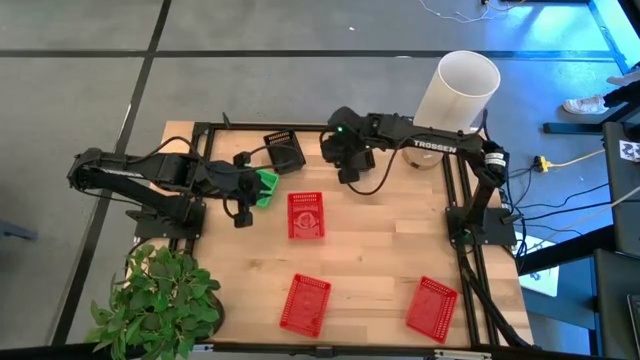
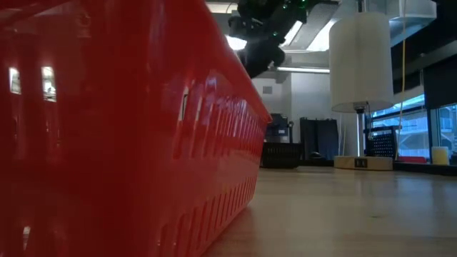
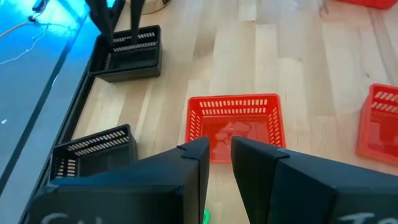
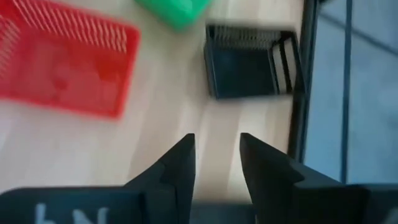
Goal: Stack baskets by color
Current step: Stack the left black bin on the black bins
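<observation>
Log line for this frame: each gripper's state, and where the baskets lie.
left gripper: slightly open, empty | right gripper: open, empty | red baskets: three unstacked | black basket: at rear

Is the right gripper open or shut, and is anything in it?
Open and empty. In its wrist view the right gripper shows bare wood between its fingers, with the black basket lying apart ahead.

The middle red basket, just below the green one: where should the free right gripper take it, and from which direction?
Take the middle red basket by a rim wall, probably from straight above: it sits upright and open-topped, so the right gripper can straddle the thin mesh wall.
</observation>
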